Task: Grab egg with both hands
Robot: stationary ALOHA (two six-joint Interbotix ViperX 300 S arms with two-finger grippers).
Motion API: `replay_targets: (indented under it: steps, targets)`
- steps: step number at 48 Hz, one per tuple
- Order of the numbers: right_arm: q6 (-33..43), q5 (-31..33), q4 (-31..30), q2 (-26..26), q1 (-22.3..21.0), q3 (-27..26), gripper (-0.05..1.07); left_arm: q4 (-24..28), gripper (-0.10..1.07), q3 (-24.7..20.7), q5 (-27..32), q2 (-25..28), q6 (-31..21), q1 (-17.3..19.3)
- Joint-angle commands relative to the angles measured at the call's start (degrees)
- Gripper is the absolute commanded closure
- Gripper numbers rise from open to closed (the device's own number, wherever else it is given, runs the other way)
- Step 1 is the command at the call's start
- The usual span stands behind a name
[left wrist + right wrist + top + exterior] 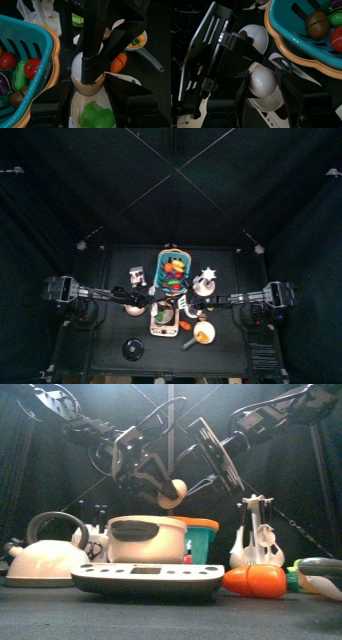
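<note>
A pale egg [171,492] hangs in the air above the table's middle, clamped between both grippers. My left gripper [156,485] comes in from the left and my right gripper [195,486] from the right, each shut on one side of the egg. In the left wrist view the egg [89,84] sits between black jaws. In the right wrist view the egg [262,81] fills the gap between the jaws. From above, the two grippers meet at the table's middle [171,306].
Below the egg stand a white pot [144,539] and a toy induction cooker. A teal basket [201,542] with toy food is behind, a kettle [47,556] at the left, a white utensil rack [254,539] and an orange toy [254,581] at the right.
</note>
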Motion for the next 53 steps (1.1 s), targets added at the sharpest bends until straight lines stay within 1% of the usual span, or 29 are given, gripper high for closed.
replay_targets:
  steps: [1,10,21,25,31,35,53]
  targets:
    - [0.00,-1.85,-0.18,-1.14,0.18,-0.79,0.33,0.09,0.21,-1.41,0.00,-0.62,0.09,0.35]
    - [0.00,-3.52,-0.26,-1.23,0.26,-0.62,0.33,0.09,0.21,-1.23,0.00,-0.62,0.09,0.35]
    - [0.00,-3.69,-0.26,-1.49,0.18,-0.09,0.32,0.18,0.21,-1.14,0.00,-0.53,0.09,0.35]
    - [0.09,-3.69,-0.26,-1.58,0.26,0.00,0.28,0.18,0.21,-1.14,-0.09,-0.62,0.09,0.35]
    - [0.00,-3.69,-0.09,-1.58,0.26,0.09,0.19,0.18,0.21,-1.14,0.00,-0.62,0.09,0.35]
    - [0.09,-3.69,0.26,-1.67,0.35,0.18,0.16,0.18,0.21,-1.14,0.00,-0.62,0.09,0.35]
    - [0.09,-2.37,0.53,-1.67,0.26,0.70,0.16,0.09,0.21,-1.14,0.00,-0.62,0.09,0.44]
